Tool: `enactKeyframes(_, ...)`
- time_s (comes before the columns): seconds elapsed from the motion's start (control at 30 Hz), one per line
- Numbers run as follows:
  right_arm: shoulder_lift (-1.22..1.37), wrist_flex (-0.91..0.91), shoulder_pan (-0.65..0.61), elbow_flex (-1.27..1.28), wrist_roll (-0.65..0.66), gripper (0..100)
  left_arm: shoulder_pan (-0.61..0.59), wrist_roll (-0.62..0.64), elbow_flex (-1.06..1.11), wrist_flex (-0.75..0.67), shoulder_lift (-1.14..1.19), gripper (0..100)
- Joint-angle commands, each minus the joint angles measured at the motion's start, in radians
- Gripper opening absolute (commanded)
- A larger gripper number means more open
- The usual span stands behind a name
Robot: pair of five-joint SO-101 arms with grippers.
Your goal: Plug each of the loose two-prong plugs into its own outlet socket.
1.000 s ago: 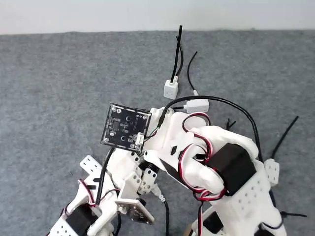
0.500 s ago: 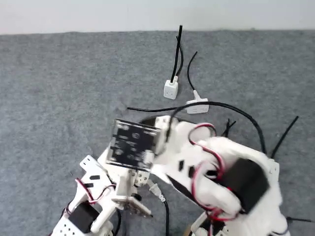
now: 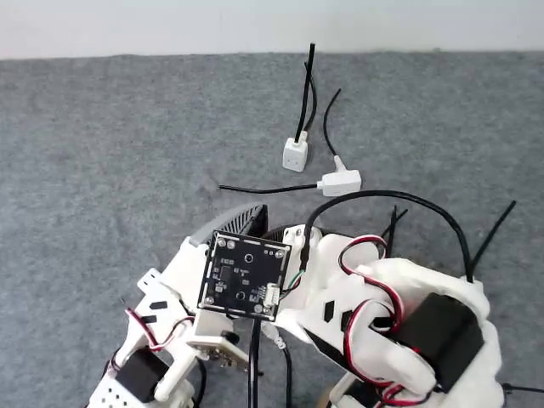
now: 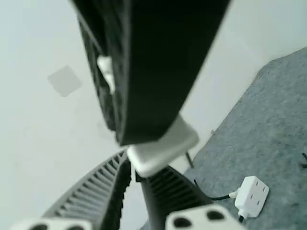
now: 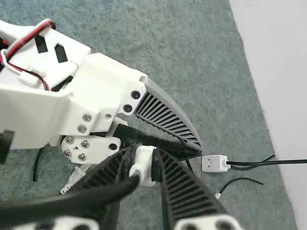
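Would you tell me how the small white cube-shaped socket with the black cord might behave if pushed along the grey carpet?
The small white cube-shaped socket looks light, so it would probably slide or tip easily. Its black cord runs almost straight, seems stiff and may pivot it. The grey carpet likely adds friction.

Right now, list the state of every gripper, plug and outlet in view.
right gripper: shut on the white plug
white plug: gripped, not in any socket
left gripper: shut, nothing held
loose plug: lying free, unplugged
cube outlet: visible slots empty
flat outlet: visible slots empty
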Motion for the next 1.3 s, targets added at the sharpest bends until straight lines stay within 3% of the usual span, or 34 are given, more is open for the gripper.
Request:
enactKeyframes(0.0,-0.016,0.012,-0.005,-0.023,-0.012,0.9,-0.005,0.011,-0.012,-0.006,-0.017,1)
enactKeyframes(0.2,-0.004,-0.079,0.088,-0.021,0.002,0.9,0.014,0.018,-0.010,0.018,-0.017,1)
enactKeyframes(0.63,-0.004,-0.223,0.097,-0.018,0.107,0.9,0.080,0.028,-0.010,0.077,-0.017,1)
enactKeyframes(1.27,-0.015,-0.186,0.091,0.041,0.110,0.9,0.140,0.028,-0.084,0.107,-0.018,1)
